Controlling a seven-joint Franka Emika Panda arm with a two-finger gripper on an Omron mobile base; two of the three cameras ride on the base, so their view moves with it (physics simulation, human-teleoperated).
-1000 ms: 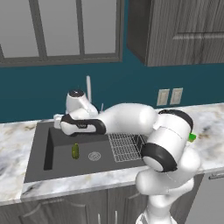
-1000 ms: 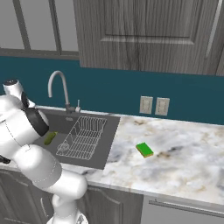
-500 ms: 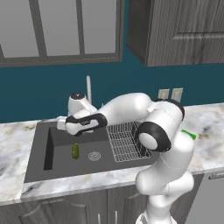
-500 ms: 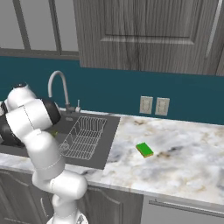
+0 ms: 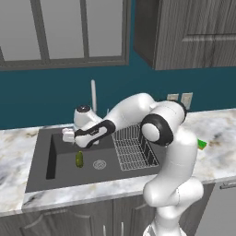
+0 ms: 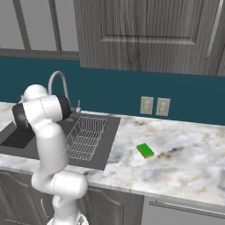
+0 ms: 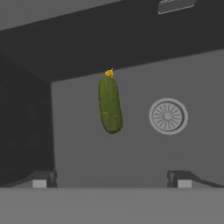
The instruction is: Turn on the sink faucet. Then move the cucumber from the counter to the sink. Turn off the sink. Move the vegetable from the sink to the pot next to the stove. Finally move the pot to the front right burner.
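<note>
A teal wall (image 6: 110,88) ran behind the marble, carrying two pale outlets (image 6: 154,106), with dark wood-grain upper cabinets (image 6: 145,35) and a grey-framed window (image 5: 60,32) above, and grey cabinet doors (image 5: 69,223) below the slab.

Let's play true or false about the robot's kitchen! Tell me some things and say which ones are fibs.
1. The cucumber lies on the sink floor. True.
2. The robot's fingers are squeezing the cucumber. False: they stand open above it, apart from it.
3. A round drain sits beside the cucumber. True.
4. The green sponge is in the sink. False: it lies on the counter.
</note>
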